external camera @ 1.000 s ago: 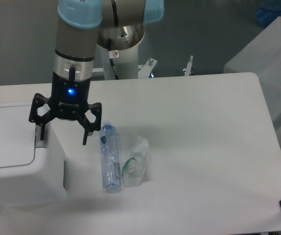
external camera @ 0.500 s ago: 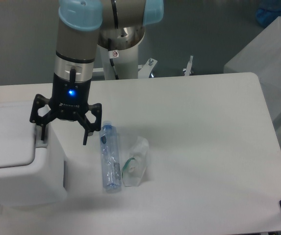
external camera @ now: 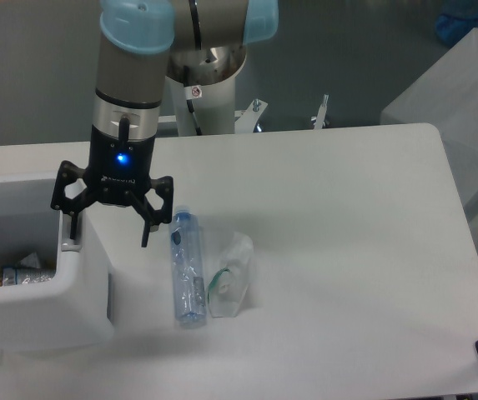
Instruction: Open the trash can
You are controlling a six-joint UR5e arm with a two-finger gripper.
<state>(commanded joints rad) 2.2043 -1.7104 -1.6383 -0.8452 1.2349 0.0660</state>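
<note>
White bin (external camera: 38,292) is now showing its inside, lid gone from a moment ago; I'm holding my tool (external camera: 109,235) spread over its tab, opening looking done.

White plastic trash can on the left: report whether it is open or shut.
Open. The white boxy plastic trash can shows its interior, with litter inside; no lid covers it.

White trash can (external camera: 72,308), black gripper (external camera: 109,235), clear blue-tinted bottle (external camera: 186,268), white table (external camera: 339,250).

One trash can (external camera: 72,308), one clear bottle (external camera: 187,268), one crumpled plastic wrapper (external camera: 230,275), one table (external camera: 347,250).
</note>
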